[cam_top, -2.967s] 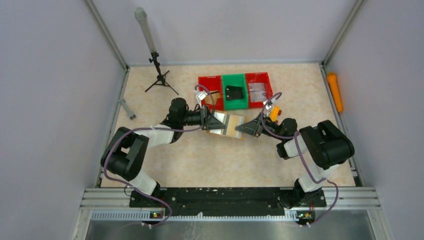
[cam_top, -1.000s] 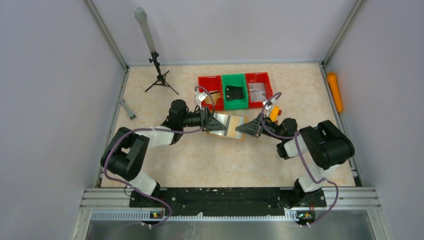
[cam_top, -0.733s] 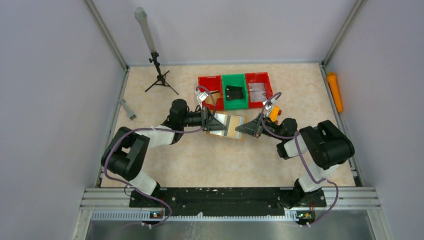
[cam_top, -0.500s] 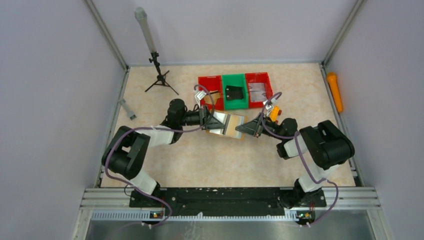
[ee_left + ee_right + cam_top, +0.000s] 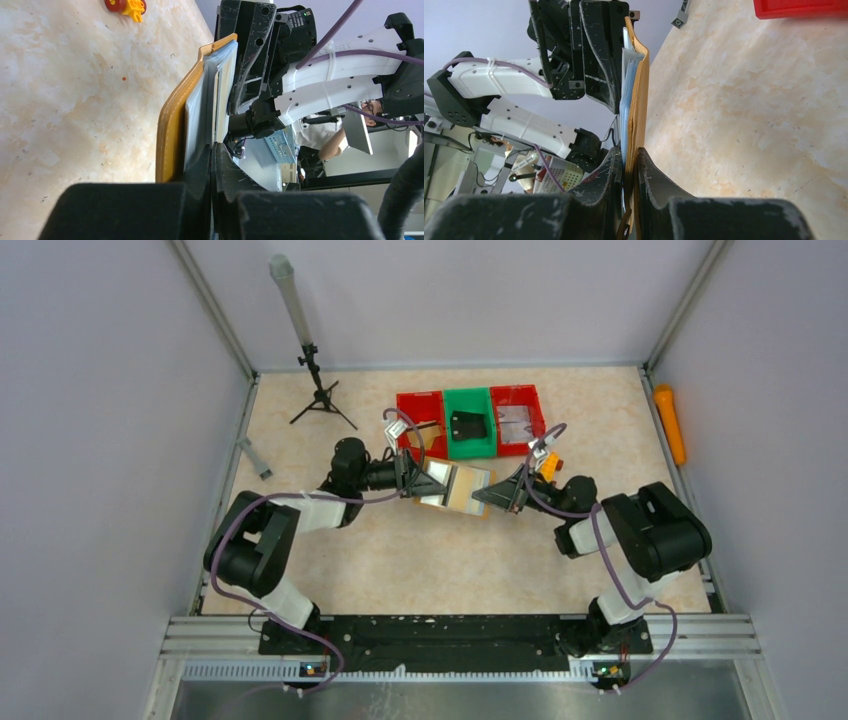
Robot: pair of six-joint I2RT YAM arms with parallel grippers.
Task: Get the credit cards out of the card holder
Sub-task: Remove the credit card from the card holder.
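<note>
Mustard-brown card holder [image 5: 468,490] is held between both arms, right gripper [image 5: 490,496] clamped on its edge, left gripper [image 5: 419,481] pinched shut on a pale credit card [image 5: 433,485]; extraction likely needs a steady leftward pull.

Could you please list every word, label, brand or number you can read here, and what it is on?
No readable text anywhere.
Card holder: plain brown cover and grey lining, no print seen.
Green bin: no label seen.
Pale background strip, left wrist view: too blurred to read.
</note>
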